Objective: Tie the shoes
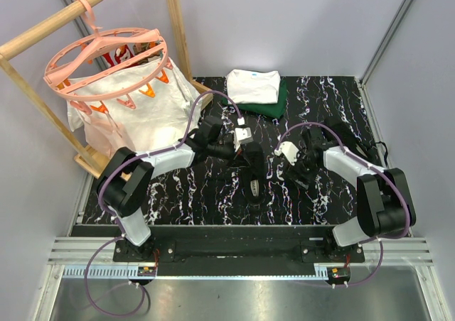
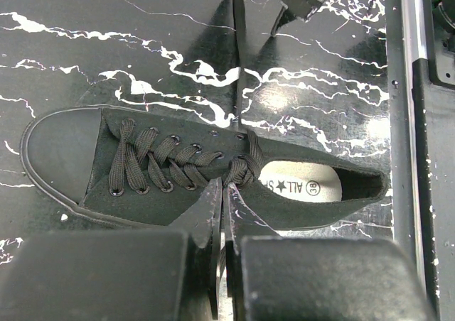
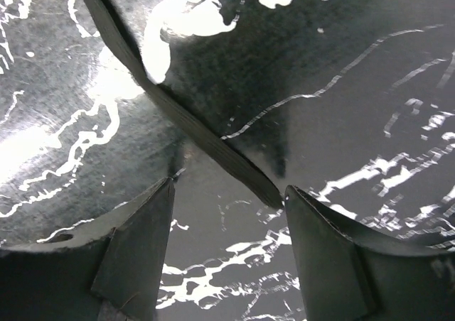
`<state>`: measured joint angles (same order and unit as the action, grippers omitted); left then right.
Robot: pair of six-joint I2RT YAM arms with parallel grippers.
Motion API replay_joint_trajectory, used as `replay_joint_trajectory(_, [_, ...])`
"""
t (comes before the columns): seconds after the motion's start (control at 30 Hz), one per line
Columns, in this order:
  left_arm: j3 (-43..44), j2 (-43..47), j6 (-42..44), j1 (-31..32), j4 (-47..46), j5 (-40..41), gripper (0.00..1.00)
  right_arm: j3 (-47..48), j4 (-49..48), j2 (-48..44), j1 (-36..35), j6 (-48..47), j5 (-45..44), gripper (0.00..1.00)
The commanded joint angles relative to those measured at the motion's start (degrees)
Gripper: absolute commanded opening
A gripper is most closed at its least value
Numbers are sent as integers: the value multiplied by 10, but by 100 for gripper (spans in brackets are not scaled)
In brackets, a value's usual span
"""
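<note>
The black sneaker [image 2: 64, 150] lies on its sole on the black marbled table, toe to the left in the left wrist view, with a pale insole showing. In the top view the sneaker [image 1: 254, 182] sits between the arms. My left gripper [image 2: 224, 185] [image 1: 247, 150] is shut, its tips at the bunched lace knot [image 2: 245, 170], apparently pinching a lace. One lace [image 2: 239, 86] runs away across the table. My right gripper [image 3: 229, 186] [image 1: 281, 166] is open low over the table. That flat lace [image 3: 199, 133] ends just by its right fingertip, not held.
Folded white and dark green clothes [image 1: 254, 86] lie at the back of the table. A pink round hanger [image 1: 106, 62] and white cloth [image 1: 142, 115] hang on a wooden rack [image 1: 178, 23] at the back left. A metal rail [image 2: 409, 122] edges the table.
</note>
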<state>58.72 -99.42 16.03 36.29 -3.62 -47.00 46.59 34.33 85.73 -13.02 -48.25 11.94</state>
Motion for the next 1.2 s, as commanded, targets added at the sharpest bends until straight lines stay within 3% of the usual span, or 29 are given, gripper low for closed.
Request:
replay_joint_trajectory(0.0, [6, 19, 1, 3, -30, -22, 0, 9, 7, -23, 2, -18, -17, 71])
replay_joint_trajectory(0.23, [16, 14, 8, 3, -25, -26, 0, -1, 7, 1, 3, -36, -15, 60])
replay_joint_trajectory(0.33, [17, 13, 8, 3, -26, -26, 0, -8, -3, 29, 4, -33, -12, 49])
replay_joint_trajectory(0.37, [16, 14, 10, 3, -24, -27, 0, -8, -7, 35, 4, -25, -11, 43])
replay_joint_trajectory(0.4, [17, 14, 13, 3, -24, -27, 0, -4, -7, 47, 4, -17, -12, 26])
replay_joint_trajectory(0.47, [14, 17, 16, 3, -24, -26, 0, 24, 9, 56, 4, 23, -2, 0])
replay_joint_trajectory(0.83, [-41, 55, 29, 3, -90, -12, 0, 261, 60, 51, 3, 253, 221, 0])
replay_joint_trajectory(1.17, [-75, 70, 45, 4, -144, -5, 0, 376, -21, 133, -23, 425, 360, 0])
